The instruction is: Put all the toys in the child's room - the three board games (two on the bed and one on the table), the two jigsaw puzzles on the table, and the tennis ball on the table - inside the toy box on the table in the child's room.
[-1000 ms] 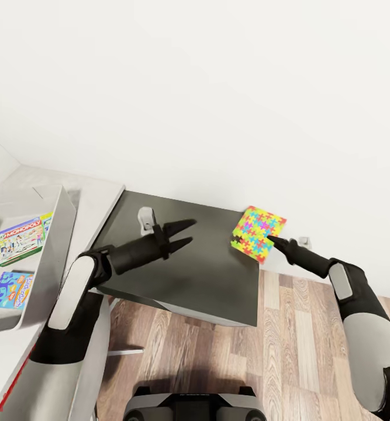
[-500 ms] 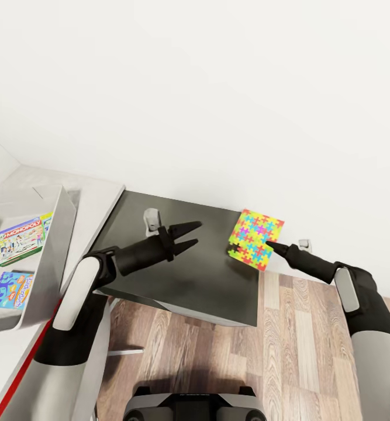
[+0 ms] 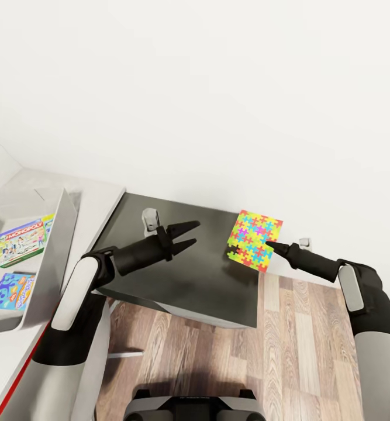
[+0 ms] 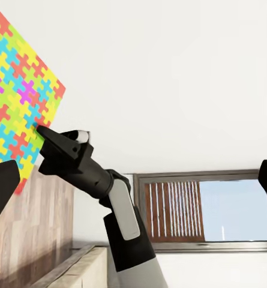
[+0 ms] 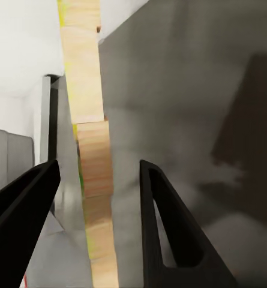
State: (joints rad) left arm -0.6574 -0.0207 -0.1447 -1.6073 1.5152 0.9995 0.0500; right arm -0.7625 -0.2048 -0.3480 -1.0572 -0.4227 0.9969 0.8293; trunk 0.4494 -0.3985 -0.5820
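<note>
White wall, wood floor, dark table side

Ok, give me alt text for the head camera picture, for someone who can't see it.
The right hand holds a colourful jigsaw puzzle upright beside a dark desk panel. The left hand is open and empty; a grey toy box holds two board games.

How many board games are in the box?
2. The Monopoly board game lies in the toy box toward the far end, and a blue board game lies nearer the robot. Part of the box is cut off, so more may be hidden.
</note>
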